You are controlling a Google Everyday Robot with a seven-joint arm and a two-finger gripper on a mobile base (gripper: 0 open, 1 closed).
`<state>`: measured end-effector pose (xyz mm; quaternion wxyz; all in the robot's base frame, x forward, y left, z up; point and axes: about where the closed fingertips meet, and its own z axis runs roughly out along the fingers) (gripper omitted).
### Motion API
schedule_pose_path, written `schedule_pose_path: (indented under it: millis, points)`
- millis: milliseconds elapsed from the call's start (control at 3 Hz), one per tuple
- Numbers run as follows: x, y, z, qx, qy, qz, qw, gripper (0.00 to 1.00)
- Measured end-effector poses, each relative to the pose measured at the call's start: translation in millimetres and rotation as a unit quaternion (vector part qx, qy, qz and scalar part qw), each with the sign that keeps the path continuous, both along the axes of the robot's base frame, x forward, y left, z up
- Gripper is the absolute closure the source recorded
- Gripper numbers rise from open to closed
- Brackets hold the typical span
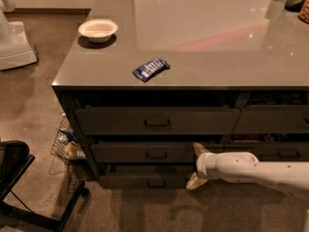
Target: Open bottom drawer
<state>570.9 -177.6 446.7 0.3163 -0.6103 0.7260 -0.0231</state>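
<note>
Camera view: white arm [256, 172] reaches in from right, low before drawers. End effector [197, 166] spread wide, pinching nothing; upper finger before middle drawer [125, 152], lower finger by right end of bottom drawer [140, 180]. Bottom drawer lowest in left stack, near floor. Table [217, 66] carries white bowl [98, 30], blue packet [150, 69].

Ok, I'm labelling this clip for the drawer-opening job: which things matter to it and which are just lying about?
For the job: bottom drawer, the lowest, slimmest front; pincer, open, by that drawer's right end.
Lying about: white bowl and blue packet on the countertop; wire basket on the floor.
</note>
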Motion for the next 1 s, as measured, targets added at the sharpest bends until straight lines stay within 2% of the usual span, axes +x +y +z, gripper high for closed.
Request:
schedule_pose_path:
  millis: [333,667,1000]
  points:
    - [-17,-5,18,-0.023,0.003,0.01,0.9997,0.0]
    - [-44,-3,6,-0.022,0.008,0.012,0.9996,0.0]
    - [-54,-2,-26,-0.016,0.01,0.006,0.9998,0.0]
